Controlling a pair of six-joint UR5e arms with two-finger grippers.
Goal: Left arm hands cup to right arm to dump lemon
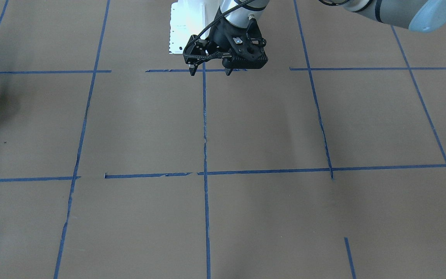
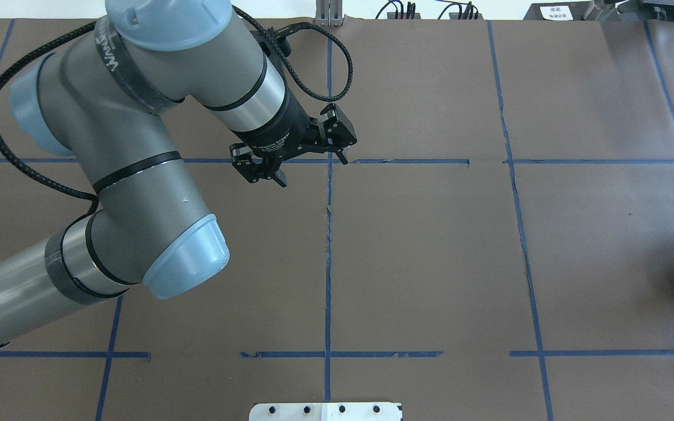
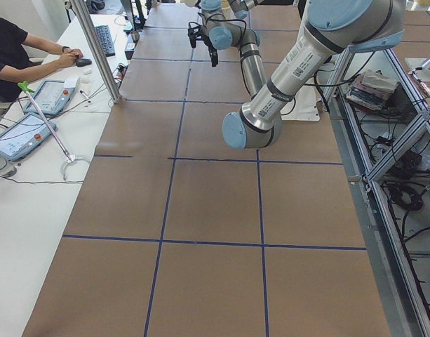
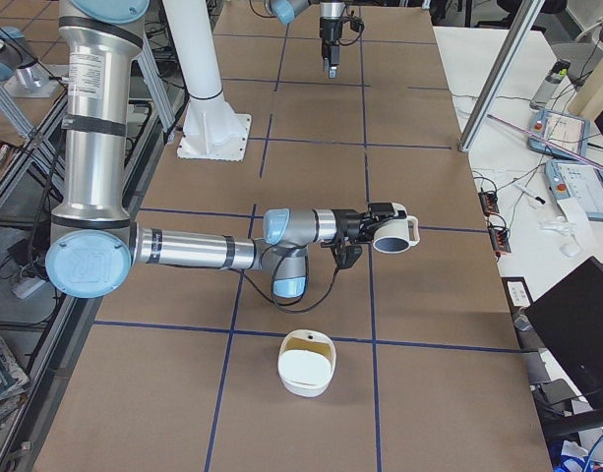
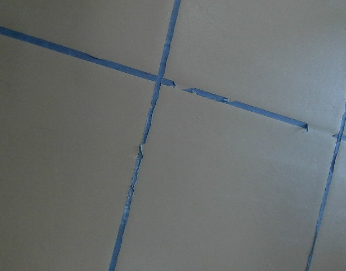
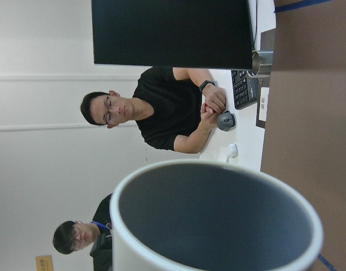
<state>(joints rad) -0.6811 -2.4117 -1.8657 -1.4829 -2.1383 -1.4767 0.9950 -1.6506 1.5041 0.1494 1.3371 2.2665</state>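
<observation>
Left tool (image 2: 312, 171) spread over taped table (image 2: 430, 263); cup (image 4: 394, 238) at right tool (image 4: 372, 228); bowl (image 4: 307, 364) near.

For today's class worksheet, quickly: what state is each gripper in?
Left gripper: open, empty.
Right gripper: white mug with grey inside at its tip; grip cannot be told.

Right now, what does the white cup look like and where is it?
The cup is white outside and grey inside, looks like ceramic, and has a squarish handle. It is tipped on its side in the air above the brown table, at the tip of the right gripper, which alone touches it. The right wrist view looks into its mouth; nothing shows inside in the part seen.
</observation>
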